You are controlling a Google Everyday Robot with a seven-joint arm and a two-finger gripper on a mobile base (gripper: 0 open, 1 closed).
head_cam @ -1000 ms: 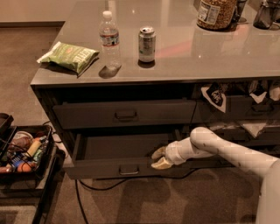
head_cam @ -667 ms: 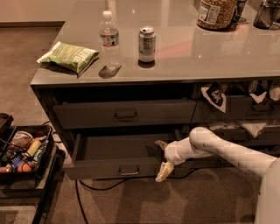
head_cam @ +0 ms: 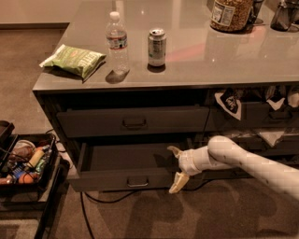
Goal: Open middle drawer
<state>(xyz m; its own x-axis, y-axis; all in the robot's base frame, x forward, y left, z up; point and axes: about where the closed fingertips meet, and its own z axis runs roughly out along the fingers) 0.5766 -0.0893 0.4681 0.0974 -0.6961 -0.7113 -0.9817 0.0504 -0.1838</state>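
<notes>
Brown carpet point(head_cam: 140, 214) runs under a long grey counter point(head_cam: 196, 70) with a glossy top and a bank of dark drawers beneath it. Near the counter's left edge we see a green chip bag point(head_cam: 74, 59) lying flat. Just right of it stands a clear water bottle point(head_cam: 117, 41), and then a soda can point(head_cam: 156, 46), both upright and apart from each other. At the back right corner sits a large jar point(head_cam: 231, 13) with a label.

Below the front edge, the upper drawer point(head_cam: 93, 122) is shut. The middle drawer point(head_cam: 107, 179) under it stands open, its front well forward of the cabinet and its inner floor in view, with the small pull handle point(head_cam: 138, 182) at the centre of the front.

We find the white arm point(head_cam: 243, 161) coming in from the right, with the gripper point(head_cam: 176, 166) at the right end of the open drawer's front. Its 2 fingers point(head_cam: 179, 183) are spread wide and hold nothing. 1 tip sits above the front's rim and the other hangs before its lower edge. We cannot tell whether either tip touches the metal.

Left of the cabinet, a low black cart point(head_cam: 46, 186) carries a tray of small mixed items.
</notes>
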